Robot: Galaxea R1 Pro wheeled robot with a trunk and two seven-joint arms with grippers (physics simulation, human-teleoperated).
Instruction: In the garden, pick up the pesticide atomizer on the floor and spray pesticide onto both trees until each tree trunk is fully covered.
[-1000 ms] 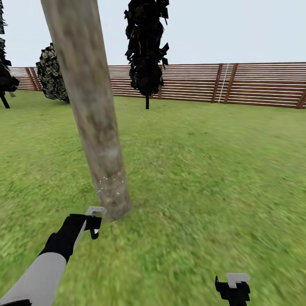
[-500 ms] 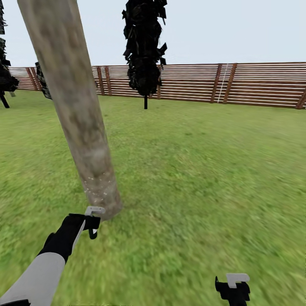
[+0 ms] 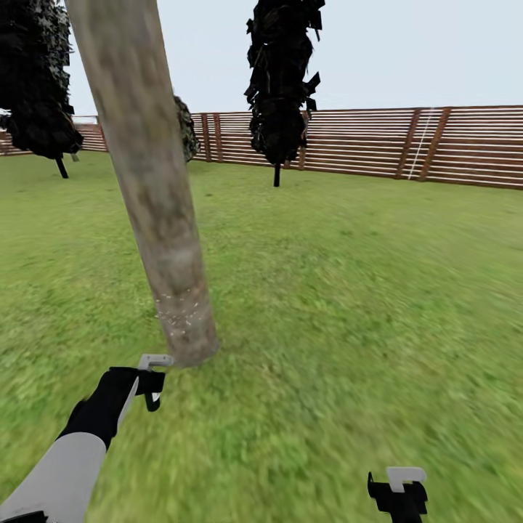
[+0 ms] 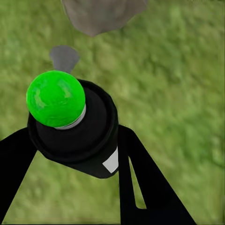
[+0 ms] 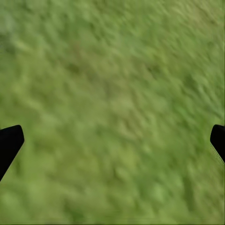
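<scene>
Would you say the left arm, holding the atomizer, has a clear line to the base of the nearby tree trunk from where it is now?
Probably yes. The left gripper holds the pesticide atomizer just short of the tree trunk, with open grass between them and nothing in the way. White specks already dot the lower bark.

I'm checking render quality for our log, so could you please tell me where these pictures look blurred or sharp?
Head view: the grass smears toward the lower edge, while the tree trunk and fence stay fairly crisp. Left wrist view: the pesticide atomizer is sharp in the left gripper, the lawn behind soft. Right wrist view: the grass is blurred throughout; no cast shadows stand out.
</scene>
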